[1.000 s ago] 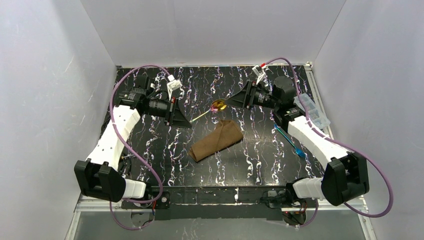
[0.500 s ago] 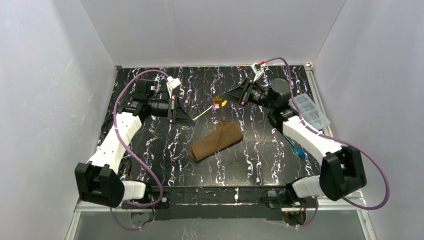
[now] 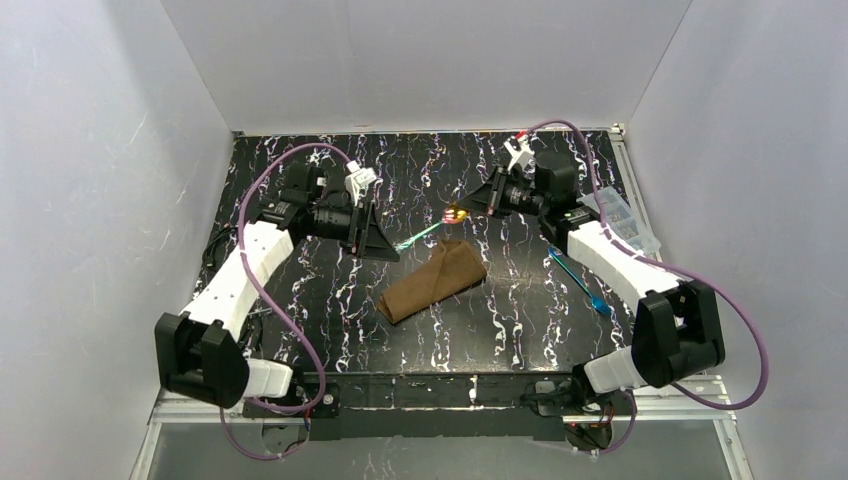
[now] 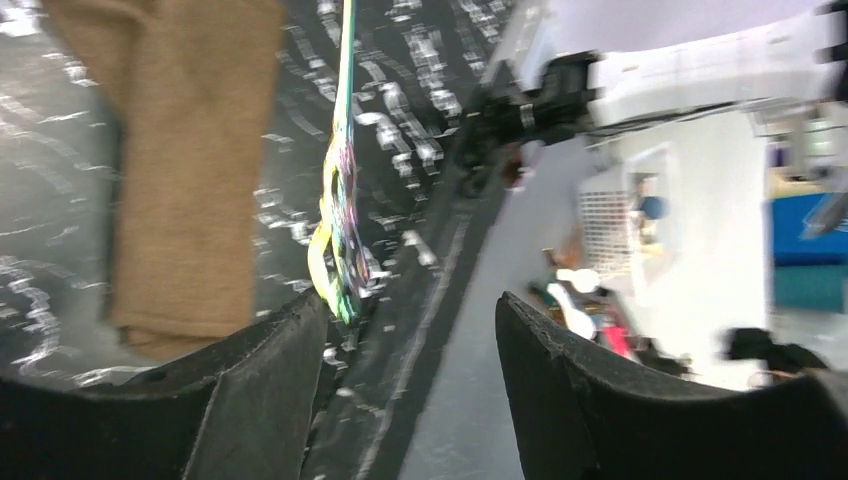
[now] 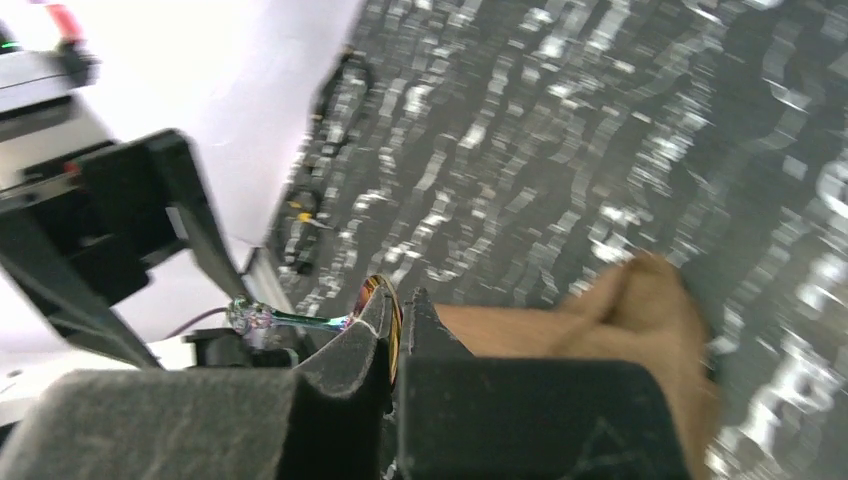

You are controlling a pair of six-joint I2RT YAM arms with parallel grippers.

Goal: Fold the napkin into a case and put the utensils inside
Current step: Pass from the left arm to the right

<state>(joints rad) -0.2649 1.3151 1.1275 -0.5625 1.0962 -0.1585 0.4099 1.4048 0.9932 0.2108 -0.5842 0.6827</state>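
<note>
Meanwhile, case (image 3: 433, 279) flat (folded), utensil (image 3: 430, 231) outside

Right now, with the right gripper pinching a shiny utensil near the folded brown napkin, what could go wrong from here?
1. The right gripper is shut only on the rounded end of the utensil; the long handle may pivot or slip out.
2. The open left gripper sits close beside that handle and could knock it when moving.
3. The case lies flat, with no open mouth visible; pushing in could shove or unfold it.
</note>
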